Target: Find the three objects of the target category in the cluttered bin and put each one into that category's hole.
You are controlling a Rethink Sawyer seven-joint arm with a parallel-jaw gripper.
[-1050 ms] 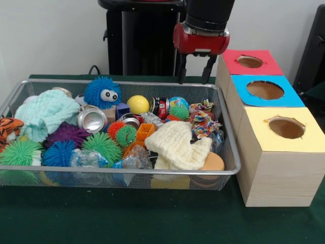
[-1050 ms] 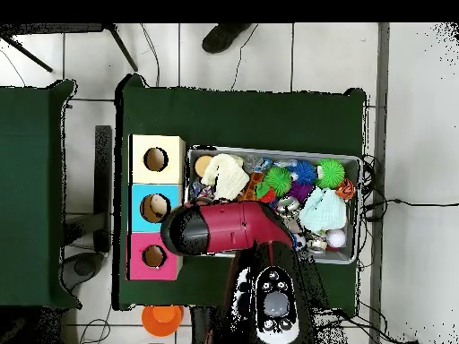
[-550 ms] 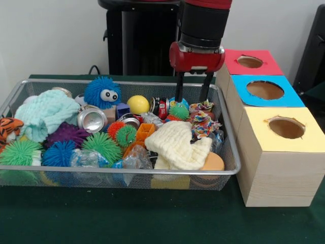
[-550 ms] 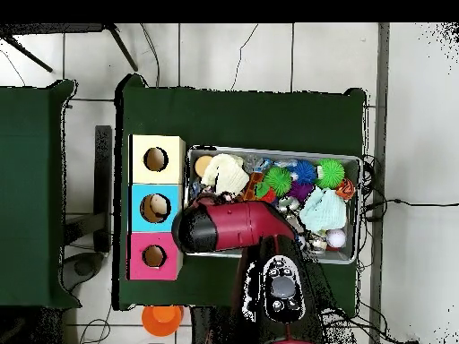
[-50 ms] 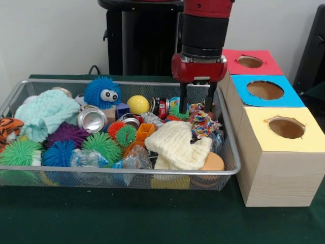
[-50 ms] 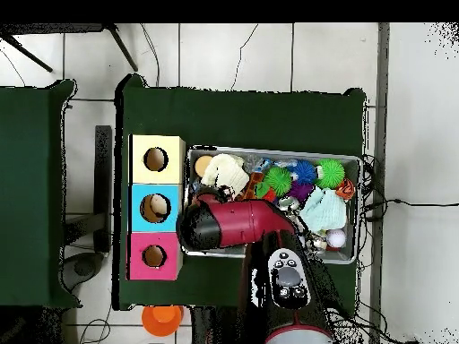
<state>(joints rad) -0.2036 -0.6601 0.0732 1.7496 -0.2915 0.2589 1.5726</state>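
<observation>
Gripper hangs open, holding nothing, fingers straddling the multicoloured knotted toy at the wire bin's box-side end, likely lined up for a grasp. The three holed boxes sit just beside the bin for short drops.

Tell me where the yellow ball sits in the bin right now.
In the front view the yellow ball lies toward the wire bin's far rim, between the blue googly-eyed puffer on its left and a red can on its right.
</observation>
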